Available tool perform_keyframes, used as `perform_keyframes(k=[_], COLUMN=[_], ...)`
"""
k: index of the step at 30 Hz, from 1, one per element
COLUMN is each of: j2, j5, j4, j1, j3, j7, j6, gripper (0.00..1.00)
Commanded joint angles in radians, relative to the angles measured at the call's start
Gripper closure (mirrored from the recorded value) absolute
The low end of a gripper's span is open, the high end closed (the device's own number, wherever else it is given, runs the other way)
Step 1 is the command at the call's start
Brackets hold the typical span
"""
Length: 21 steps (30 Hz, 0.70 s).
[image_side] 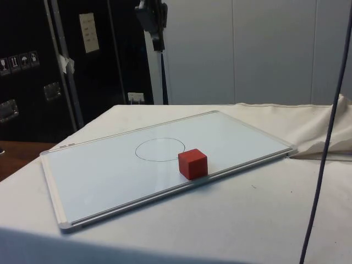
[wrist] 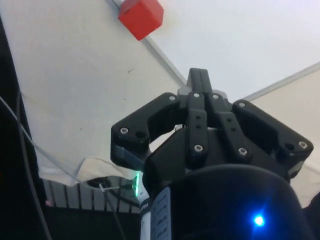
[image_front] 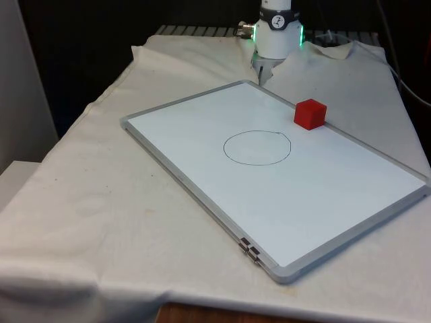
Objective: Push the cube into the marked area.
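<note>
On the worktop covered with white cloth lies one flat white board with a grey metal frame, carrying one thin drawn circle. One red cube sits outside the circle, near the board's far edge, one corner facing the front camera; it has no long axis. The black hand has its fingers pressed together.

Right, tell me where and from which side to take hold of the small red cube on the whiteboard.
Grip the small red cube across two opposite vertical faces, coming straight down from above. It sits flat on the white metal-framed whiteboard near the edge, just outside the drawn circle, with nothing beside it, so its flat parallel sides are free. The black gripper probably needs to turn to square up with those faces.
</note>
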Motion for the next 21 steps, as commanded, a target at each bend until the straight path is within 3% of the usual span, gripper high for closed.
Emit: perform_keyframes(k=[1, 4, 19, 20, 21], j2=[-0.015, -0.021, -0.132, -0.121, -0.139], j5=[0.003, 0.001, 0.029, 0.022, 0.032], j4=[-0.026, -0.045, -0.285, -0.267, -0.3], j1=[0.003, 0.0, 0.005, 0.001, 0.005], j3=[0.004, 0.01, 0.067, 0.064, 0.072], j7=[0.009, 0.007, 0.042, 0.036, 0.044], j6=[0.028, 0.034, 0.212, 0.191, 0.223], gripper=[1.0, 1.0, 1.0, 1.0, 1.0])
